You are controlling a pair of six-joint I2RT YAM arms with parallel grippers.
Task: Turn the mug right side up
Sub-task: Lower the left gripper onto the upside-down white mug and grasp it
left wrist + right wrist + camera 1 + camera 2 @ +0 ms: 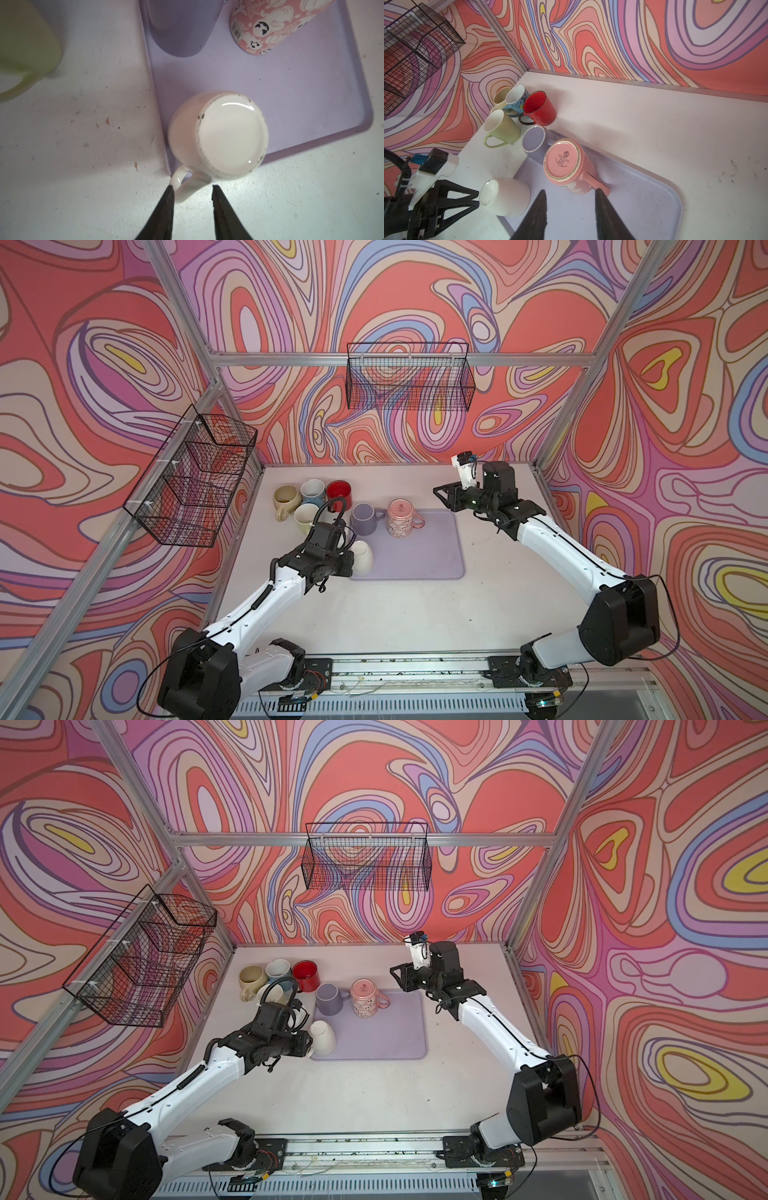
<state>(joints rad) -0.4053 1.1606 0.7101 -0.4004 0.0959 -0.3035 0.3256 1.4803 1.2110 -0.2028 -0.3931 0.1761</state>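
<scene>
The glossy white ceramic mug (218, 135) sits base-up on the near-left corner of the lavender plastic tray (311, 83), its mouth hidden. The left gripper (192, 187) is parted near the mug's handle (182, 185), not yet touching it. The right gripper (569, 192) hangs parted and empty by the tray's far corner.

Seven ceramic mugs: white (361, 558), pink (400, 520), lavender (365, 518), green (305, 518), red (339, 493), blue (312, 490), beige (286, 497). One lavender plastic tray (432, 556). Two black wire baskets (409, 377) (195, 485).

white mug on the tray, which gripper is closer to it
Left. The left gripper is nearing the handle of the white mug. The right gripper hangs near the tray's far corner, past the pink mug.
</scene>
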